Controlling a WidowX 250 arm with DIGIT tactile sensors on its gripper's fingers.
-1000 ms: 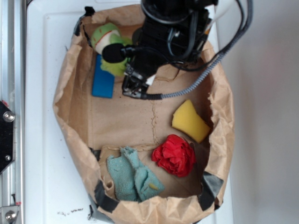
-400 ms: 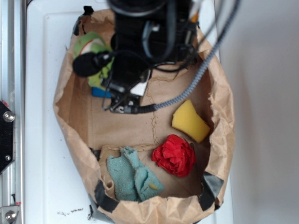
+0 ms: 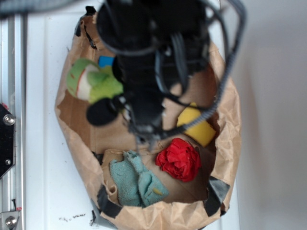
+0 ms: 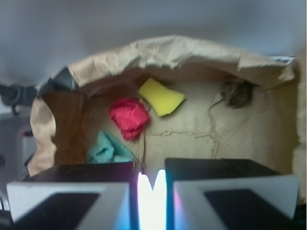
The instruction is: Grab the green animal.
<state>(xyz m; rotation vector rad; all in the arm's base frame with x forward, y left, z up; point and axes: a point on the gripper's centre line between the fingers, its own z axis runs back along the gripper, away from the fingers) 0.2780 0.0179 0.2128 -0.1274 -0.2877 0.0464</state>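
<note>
The green animal, a lime-green plush frog with a white-and-red mouth patch, hangs at the left side of the brown paper bag, looking larger and raised off the bag floor. It sits against the left of my black arm. My gripper is mostly hidden under the blurred arm. In the wrist view the jaws of my gripper stand close together with only a narrow, glaring white strip between them. No green of the frog shows there.
A blue block lies at the bag's back left. A yellow sponge, a red fabric bundle and a teal cloth lie on the bag floor. They also show in the wrist view, as does a dark crumpled patch.
The arm has risen and swung toward the bag's front. The frog has travelled with it from the back corner to the left side, covering most of the blue block.
</note>
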